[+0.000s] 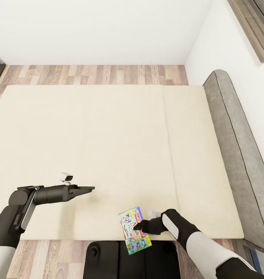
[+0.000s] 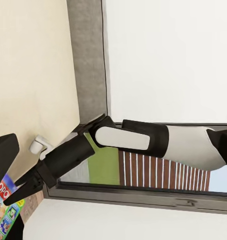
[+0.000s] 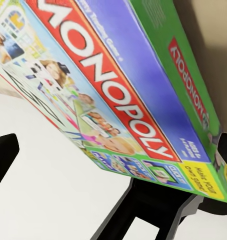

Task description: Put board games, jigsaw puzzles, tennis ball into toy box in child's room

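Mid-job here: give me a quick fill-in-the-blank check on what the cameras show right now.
1. The green-edged board game box with the red banner carries the printed word ____.
2. That box lies at the near edge of the plain beige ____.
3. The arm reaching that box is the robot's ____ one.
4. The left gripper hangs over the mattress holding ____.

Missing words: Monopoly; bed (mattress); right; nothing
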Robot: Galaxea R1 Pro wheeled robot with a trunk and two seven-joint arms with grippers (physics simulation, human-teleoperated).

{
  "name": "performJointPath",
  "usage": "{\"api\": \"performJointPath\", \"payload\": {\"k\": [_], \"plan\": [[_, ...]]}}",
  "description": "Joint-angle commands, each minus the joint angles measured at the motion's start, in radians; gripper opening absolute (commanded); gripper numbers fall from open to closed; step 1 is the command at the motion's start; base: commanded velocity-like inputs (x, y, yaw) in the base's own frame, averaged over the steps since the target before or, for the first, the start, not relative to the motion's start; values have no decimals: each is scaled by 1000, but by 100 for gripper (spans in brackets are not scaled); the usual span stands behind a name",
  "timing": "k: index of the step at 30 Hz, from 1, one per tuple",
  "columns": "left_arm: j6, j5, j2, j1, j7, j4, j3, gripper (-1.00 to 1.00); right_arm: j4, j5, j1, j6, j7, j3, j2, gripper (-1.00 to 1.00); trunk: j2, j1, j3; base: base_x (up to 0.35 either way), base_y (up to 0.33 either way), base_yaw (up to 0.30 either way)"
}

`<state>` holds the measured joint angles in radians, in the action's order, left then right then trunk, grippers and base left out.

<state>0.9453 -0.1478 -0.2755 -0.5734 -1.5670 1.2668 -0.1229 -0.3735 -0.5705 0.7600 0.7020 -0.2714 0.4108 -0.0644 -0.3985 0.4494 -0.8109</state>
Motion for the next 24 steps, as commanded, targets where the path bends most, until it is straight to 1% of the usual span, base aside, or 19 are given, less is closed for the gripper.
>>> {"api": "performJointPath", "payload": {"k": [1,24], "plan": [[11,0,0,0,-4,0,0,100,-1,4,1,2,-5,3,0,100,-2,1,-1,0,0,0],[10,2,1,0,-4,0,1,100,-14,5,2,-2,-6,3,-3,100,-2,1,-1,0,0,0]]}}
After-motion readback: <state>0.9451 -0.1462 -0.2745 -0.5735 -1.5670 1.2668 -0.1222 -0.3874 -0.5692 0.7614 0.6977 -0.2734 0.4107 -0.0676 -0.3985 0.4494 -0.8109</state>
